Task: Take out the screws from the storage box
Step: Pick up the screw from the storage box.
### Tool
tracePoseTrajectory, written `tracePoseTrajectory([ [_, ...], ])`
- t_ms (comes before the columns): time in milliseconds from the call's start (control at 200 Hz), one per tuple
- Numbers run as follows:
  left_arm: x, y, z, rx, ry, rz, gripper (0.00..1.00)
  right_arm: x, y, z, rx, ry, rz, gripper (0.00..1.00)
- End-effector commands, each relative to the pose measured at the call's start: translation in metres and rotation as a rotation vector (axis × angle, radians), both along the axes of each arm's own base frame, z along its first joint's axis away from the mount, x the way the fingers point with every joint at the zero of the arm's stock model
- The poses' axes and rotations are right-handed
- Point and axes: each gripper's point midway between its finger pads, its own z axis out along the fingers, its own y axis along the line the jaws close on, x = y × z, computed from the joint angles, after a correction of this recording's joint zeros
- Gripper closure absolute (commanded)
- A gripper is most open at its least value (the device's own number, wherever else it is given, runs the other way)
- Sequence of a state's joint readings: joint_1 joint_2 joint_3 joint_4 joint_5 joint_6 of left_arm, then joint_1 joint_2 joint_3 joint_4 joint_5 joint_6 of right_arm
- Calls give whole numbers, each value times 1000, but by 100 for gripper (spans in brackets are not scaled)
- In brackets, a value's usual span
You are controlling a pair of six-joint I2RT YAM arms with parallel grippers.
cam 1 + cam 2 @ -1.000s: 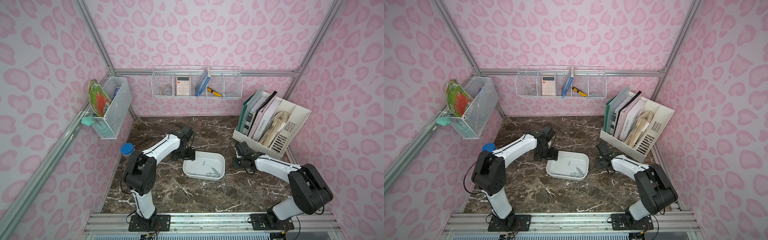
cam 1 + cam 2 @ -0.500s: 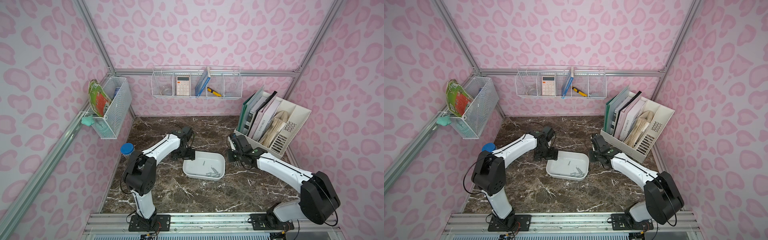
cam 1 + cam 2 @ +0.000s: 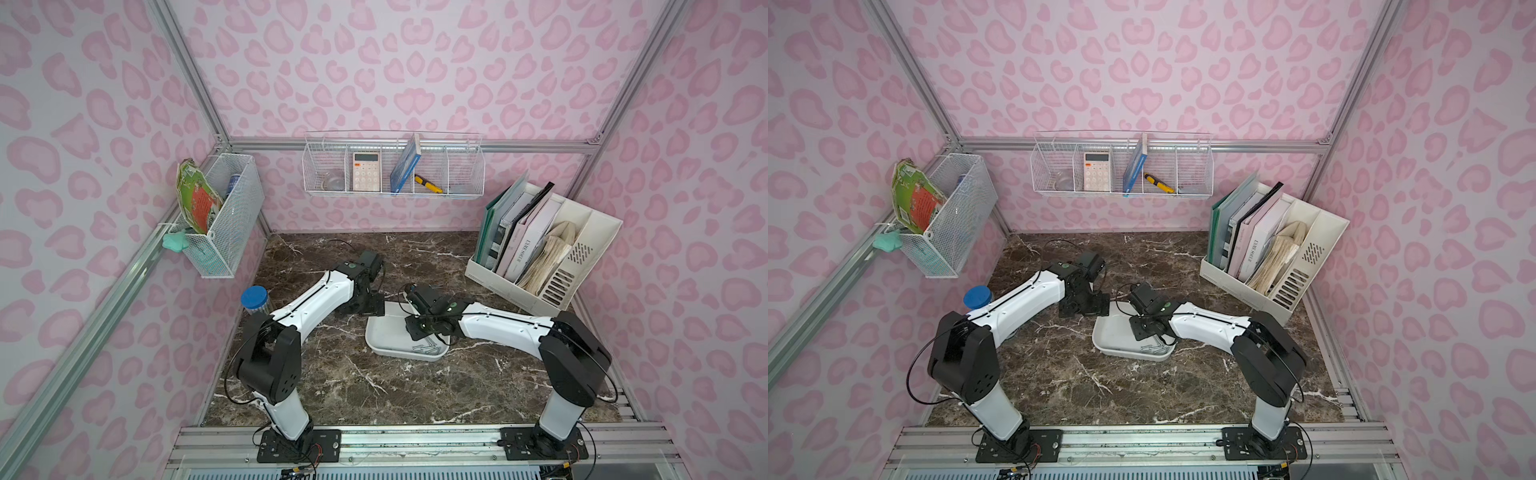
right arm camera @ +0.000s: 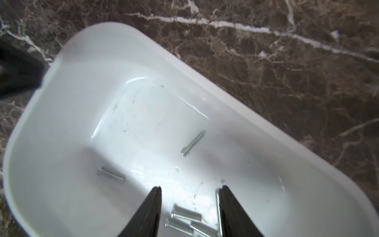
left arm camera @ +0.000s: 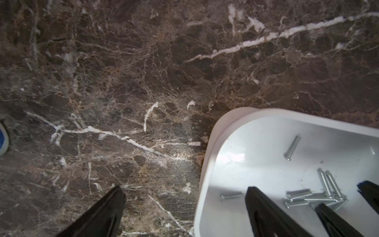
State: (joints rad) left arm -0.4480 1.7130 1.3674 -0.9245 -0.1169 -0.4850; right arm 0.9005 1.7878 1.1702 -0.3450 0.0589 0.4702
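The box [image 3: 386, 332] sits on the table [image 3: 374, 386] between the 2 arms. Its long axis runs from the left gripper [image 5: 185, 188] at 1 short end, away under the right gripper [image 4: 190, 187].

The left gripper is spread wide and has hold of nothing. 1 finger [image 5: 98, 215] is outside the end wall over the table, and the other finger [image 5: 264, 213] is above the box. The right gripper hangs low over the box floor, about half spread and empty.

The screws [image 4: 185, 214] all lie flat inside the box. 2 lie alone:
- 1 screw [image 4: 110, 174] lies on the left gripper's side of the right gripper. It points roughly along the box's length, head toward the left gripper.
- 1 screw [image 4: 192, 143] lies just ahead of the right gripper's tips, across the box.

The rest, at least 5, lie in a heap [image 5: 315, 197] between and behind the right gripper's fingers, pointing every way. 1 of them lies along the inside of a finger [image 4: 231, 205].

Print on a pale spine [image 3: 524, 248] in the organiser [image 3: 590, 249], well beyond the right gripper, is too small for me to read.
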Motion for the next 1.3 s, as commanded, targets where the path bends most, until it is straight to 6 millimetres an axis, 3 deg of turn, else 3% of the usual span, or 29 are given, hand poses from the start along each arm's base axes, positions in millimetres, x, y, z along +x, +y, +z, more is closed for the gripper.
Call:
tracePoseTrajectory([
  [0, 4, 13, 9, 53, -53, 40, 3, 2, 9, -4, 21, 7, -33, 52],
  [325, 5, 19, 19, 62, -102, 52, 3, 12, 8, -35, -48, 19, -102, 60],
  [745, 6, 19, 19, 61, -104, 51, 3, 23, 17, -50, -53, 16, -132, 63],
  [950, 6, 19, 17, 65, -98, 49, 3, 25, 8, -60, -123, 8, -132, 77],
  [1200, 6, 16, 18, 45, -102, 39, 3, 32, -6, -54, -161, -18, -134, 96],
  [1295, 6, 16, 17, 44, -100, 39, 2, 36, -9, -47, -158, -30, -131, 98],
])
